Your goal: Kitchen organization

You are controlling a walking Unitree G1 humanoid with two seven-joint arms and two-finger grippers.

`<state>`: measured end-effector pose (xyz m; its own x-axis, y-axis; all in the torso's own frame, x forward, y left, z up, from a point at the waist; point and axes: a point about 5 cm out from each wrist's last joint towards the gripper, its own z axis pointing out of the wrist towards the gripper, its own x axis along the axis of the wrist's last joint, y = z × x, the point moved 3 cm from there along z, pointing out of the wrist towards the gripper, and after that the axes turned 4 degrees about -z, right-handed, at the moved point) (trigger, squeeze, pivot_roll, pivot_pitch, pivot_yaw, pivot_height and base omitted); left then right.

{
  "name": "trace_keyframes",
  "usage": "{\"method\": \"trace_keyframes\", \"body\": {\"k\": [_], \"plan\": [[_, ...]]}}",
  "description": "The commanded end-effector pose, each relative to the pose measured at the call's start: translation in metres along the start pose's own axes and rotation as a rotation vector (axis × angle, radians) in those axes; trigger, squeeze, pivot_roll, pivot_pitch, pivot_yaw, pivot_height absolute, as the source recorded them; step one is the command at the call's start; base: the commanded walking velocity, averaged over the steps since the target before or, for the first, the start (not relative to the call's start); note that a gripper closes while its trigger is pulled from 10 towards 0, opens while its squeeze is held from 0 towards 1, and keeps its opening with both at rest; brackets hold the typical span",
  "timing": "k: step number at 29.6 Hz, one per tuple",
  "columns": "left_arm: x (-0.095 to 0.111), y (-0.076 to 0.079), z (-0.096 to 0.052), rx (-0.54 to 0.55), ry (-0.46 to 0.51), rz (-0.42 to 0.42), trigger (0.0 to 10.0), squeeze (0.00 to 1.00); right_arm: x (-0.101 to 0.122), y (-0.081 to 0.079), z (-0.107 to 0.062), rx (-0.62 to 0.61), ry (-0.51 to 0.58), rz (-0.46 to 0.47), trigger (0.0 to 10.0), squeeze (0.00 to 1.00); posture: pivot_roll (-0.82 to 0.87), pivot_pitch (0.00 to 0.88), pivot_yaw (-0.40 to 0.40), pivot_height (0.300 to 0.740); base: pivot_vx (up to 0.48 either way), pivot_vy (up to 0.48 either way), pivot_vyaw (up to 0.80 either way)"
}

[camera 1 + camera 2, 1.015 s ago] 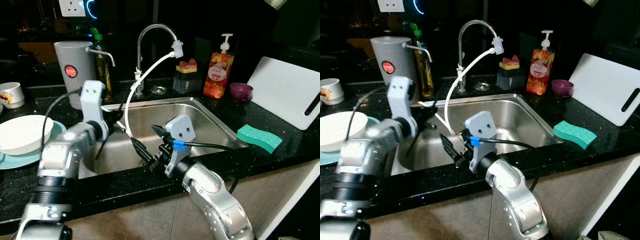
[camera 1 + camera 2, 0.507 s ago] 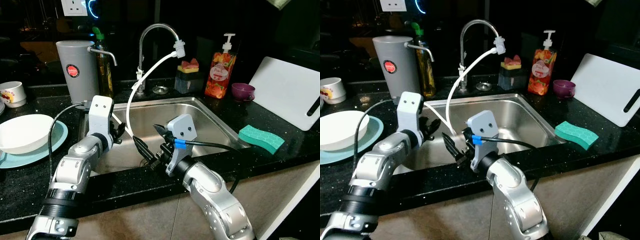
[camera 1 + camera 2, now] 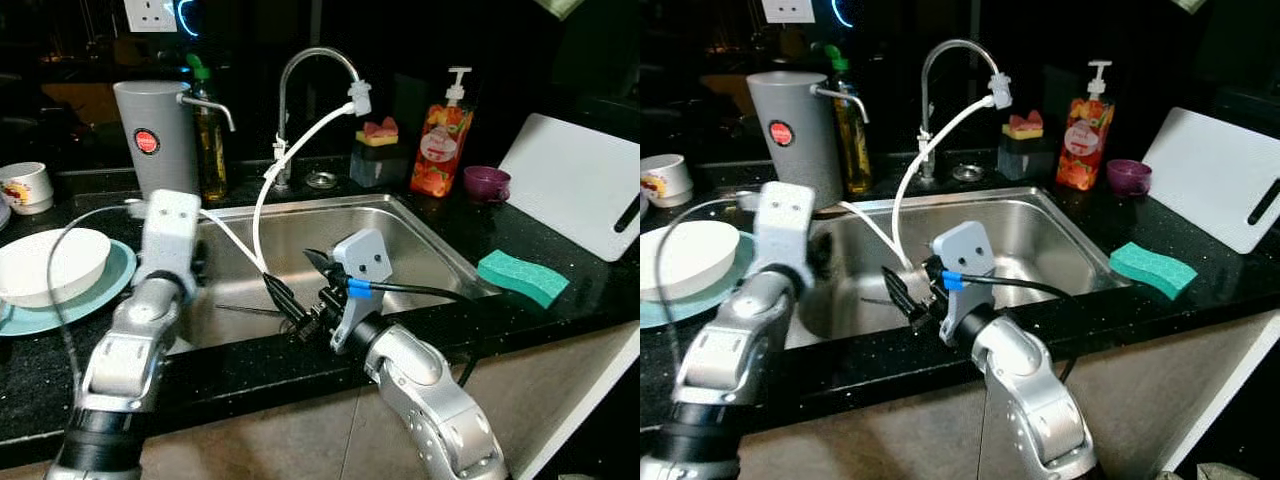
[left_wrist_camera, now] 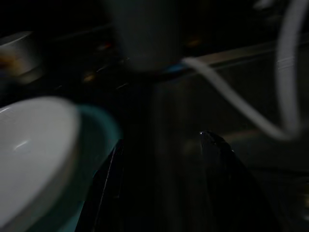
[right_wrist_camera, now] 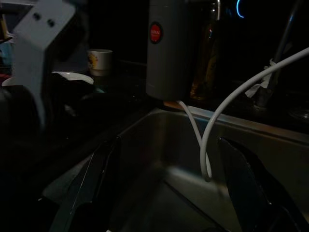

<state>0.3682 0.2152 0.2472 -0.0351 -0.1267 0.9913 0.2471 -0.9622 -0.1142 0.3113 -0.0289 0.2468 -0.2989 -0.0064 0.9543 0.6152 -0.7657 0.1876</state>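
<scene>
1. Table (image 3: 560, 300): black speckled top carrying a steel sink (image 3: 420, 235) at centre.
2. White cutting board (image 3: 575, 180): leaning at the far right of the table.
3. Grey canister (image 3: 150, 135) with a red round label: upright behind the sink's left corner, an oil bottle (image 3: 208, 140) just beside it.
4. Tap (image 3: 305, 90): curved, at the sink's back edge; a white hose (image 3: 262, 215) runs from its spout down into the basin.
5. White bowl (image 3: 45, 265): resting on a teal plate (image 3: 110, 275), left of the sink.
6. Left gripper (image 4: 164, 159): over the table edge between plate and sink, at the sink's left rim; fingers (image 4: 219, 159) parted, nothing between them.
7. Right gripper (image 3: 295, 290): over the sink's front part, near the hose's low loop; fingers (image 5: 99, 179) spread wide, holding nothing.
8. Green sponge (image 3: 520, 275): lying flat on the table right of the sink.
9. Orange soap dispenser (image 3: 440, 145): upright behind the sink; a purple cup (image 3: 485, 182) beside it.
10. Sponge holder (image 3: 375, 160): at the back rim, holding a yellow and red sponge.
11. White mug (image 3: 22, 187): far left.
</scene>
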Motion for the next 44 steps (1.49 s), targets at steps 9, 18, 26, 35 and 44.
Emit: {"method": "trace_keyframes", "body": {"k": [9,18,26,35,44], "plan": [[-0.035,-0.048,-0.010,0.028,-0.211,0.293,10.0,0.00,-0.005,0.000,-0.001,-0.005,-0.010,0.015,10.0,0.00,0.13,0.089,-0.029,0.740,0.000,0.000,0.00],[-0.045,-0.054,-0.009,-0.066,-0.258,0.451,9.5,0.00,-0.004,0.000,0.000,-0.011,-0.004,0.020,10.0,0.00,0.13,0.089,-0.029,0.740,0.000,0.000,0.00],[-0.055,-0.052,-0.013,-0.090,-0.300,0.495,3.6,0.00,-0.004,0.001,-0.001,-0.013,-0.005,0.020,10.0,0.00,0.12,0.091,-0.027,0.740,0.000,0.000,0.00],[-0.059,-0.057,-0.014,-0.096,-0.315,0.560,0.0,0.00,-0.003,0.002,0.000,-0.010,-0.002,0.021,10.0,0.00,0.12,0.091,-0.032,0.740,0.000,0.000,0.00],[-0.067,-0.032,-0.015,-0.210,-0.336,0.466,10.0,0.00,-0.003,0.002,-0.001,-0.011,-0.004,0.020,10.0,0.00,0.11,0.094,-0.033,0.740,0.000,0.000,0.00]]}}
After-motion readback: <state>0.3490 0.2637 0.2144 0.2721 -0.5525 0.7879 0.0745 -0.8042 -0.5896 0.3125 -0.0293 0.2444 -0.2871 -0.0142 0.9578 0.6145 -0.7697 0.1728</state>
